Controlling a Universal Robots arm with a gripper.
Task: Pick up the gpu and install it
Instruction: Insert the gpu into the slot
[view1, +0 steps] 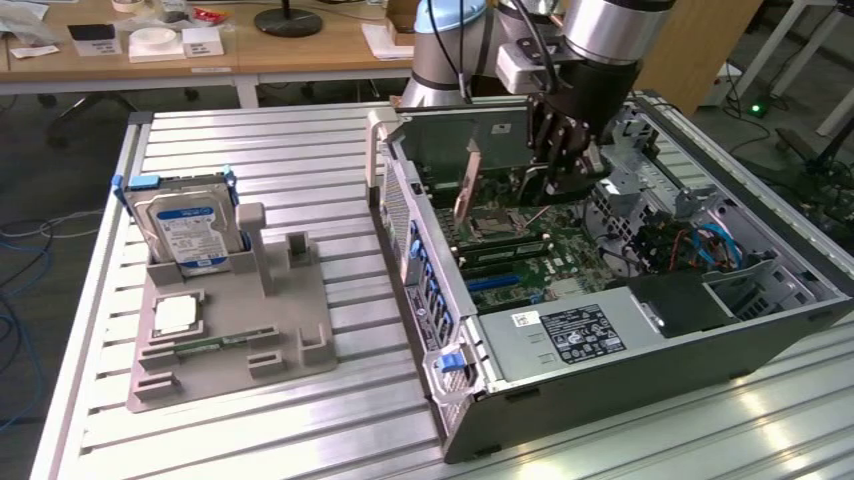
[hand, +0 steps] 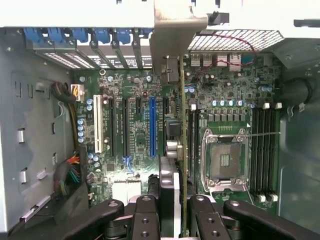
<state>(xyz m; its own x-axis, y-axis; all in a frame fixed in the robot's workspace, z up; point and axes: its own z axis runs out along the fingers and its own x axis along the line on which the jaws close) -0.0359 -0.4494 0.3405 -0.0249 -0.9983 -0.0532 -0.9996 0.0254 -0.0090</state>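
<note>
now the end effector (view1: 558, 172) is gripping the gpu (hand: 182, 120) by its sides, fingers partly closed, holding it edge-on inside the open computer case (view1: 747, 330), near the motherboard's (hand: 125, 100) blue slot (hand: 151, 125), its bracket (hand: 172, 45) pointing at the slotted rear wall.

Exterior looks obliquely down; wrist looks closely onto the same motherboard (hand: 125, 90).

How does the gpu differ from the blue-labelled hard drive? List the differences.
The gpu is a thin card with a metal bracket; the hard drive is a thick silver block. The gpu is gripped by the gripper inside the computer case; the hard drive stands in the grey holder. Both stand on edge.
</note>
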